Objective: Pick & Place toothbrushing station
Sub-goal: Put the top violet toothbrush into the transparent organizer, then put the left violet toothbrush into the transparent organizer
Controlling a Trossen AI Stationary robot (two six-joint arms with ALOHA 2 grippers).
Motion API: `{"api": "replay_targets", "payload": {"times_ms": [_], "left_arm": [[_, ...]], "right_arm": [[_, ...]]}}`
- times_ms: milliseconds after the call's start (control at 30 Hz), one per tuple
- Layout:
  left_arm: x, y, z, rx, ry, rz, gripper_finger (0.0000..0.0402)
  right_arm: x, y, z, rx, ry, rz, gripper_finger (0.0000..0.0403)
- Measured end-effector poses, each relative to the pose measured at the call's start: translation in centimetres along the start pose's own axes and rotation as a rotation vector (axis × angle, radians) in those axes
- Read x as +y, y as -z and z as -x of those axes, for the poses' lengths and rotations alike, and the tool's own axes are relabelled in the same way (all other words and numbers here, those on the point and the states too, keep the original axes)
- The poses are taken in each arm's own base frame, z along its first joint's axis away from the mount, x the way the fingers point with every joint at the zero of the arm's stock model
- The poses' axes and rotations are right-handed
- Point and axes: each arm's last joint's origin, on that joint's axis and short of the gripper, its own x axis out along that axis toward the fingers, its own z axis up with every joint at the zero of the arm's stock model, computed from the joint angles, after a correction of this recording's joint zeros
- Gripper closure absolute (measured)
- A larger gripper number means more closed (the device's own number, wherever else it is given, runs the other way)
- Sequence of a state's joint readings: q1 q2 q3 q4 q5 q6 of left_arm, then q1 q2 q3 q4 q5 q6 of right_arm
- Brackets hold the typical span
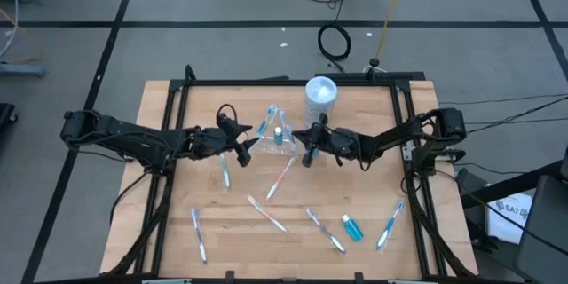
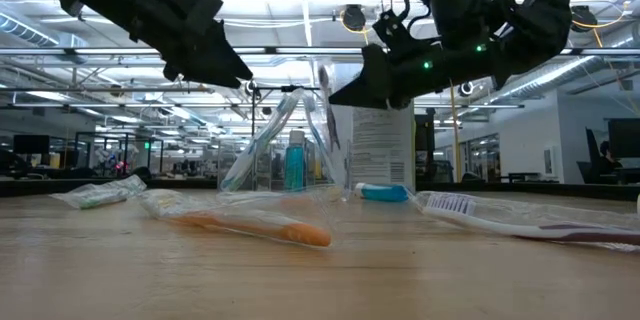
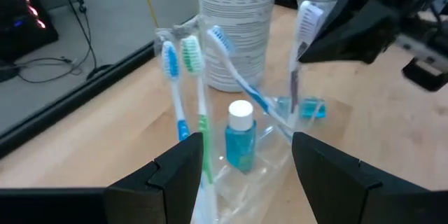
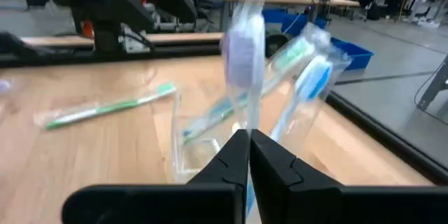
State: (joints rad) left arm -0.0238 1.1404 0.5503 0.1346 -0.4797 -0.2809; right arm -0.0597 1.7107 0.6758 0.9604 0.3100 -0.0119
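Note:
The clear cup (image 1: pixel 279 140) stands on the wooden table in front of the white canister. In it lean a blue-headed toothbrush (image 3: pixel 170 63), a green-headed one (image 3: pixel 191 56) and another blue one (image 3: pixel 231 63), and a small blue tube (image 3: pixel 239 143) stands upright. My left gripper (image 3: pixel 246 141) is open on the cup's left, its fingers level with the cup's two sides; no touch shows. My right gripper (image 4: pixel 249 143) comes from the cup's right, shut on a wrapped purple-headed toothbrush (image 3: pixel 306 21). My right gripper pinches the wrapped toothbrush between its two shut fingers by the handle a little below the head (image 4: pixel 246 122). The fingers come about level from the table's right and lie across the brush. The brush stands nearly upright, head (image 4: pixel 242 52) up; its lower end (image 3: pixel 292 105) reaches into the cup.
The white canister (image 1: pixel 319 96) stands right behind the cup. Several wrapped toothbrushes lie loose on the near half of the table, among them a green one (image 1: pixel 224 174) and an orange one (image 1: pixel 279 179). A blue tube (image 1: pixel 352 227) lies near right. A black frame (image 1: pixel 177 98) borders the table.

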Motion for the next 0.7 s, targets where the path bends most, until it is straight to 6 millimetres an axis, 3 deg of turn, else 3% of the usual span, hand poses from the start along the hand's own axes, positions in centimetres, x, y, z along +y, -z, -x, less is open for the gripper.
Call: {"api": "replay_targets", "payload": {"times_ms": [367, 700], "left_arm": [[-2.0, -0.3, 0.9, -0.066, 0.105, 0.065, 0.0174], [-3.7, 0.1, 2.0, -0.080, 0.188, -0.017, 0.0174]], "right_arm": [[0.0, -0.3, 0.2, -0.006, -0.003, 0.032, 0.0309], [0.3, -4.6, 2.8, -0.089, -0.038, 0.010, 0.0240]]}}
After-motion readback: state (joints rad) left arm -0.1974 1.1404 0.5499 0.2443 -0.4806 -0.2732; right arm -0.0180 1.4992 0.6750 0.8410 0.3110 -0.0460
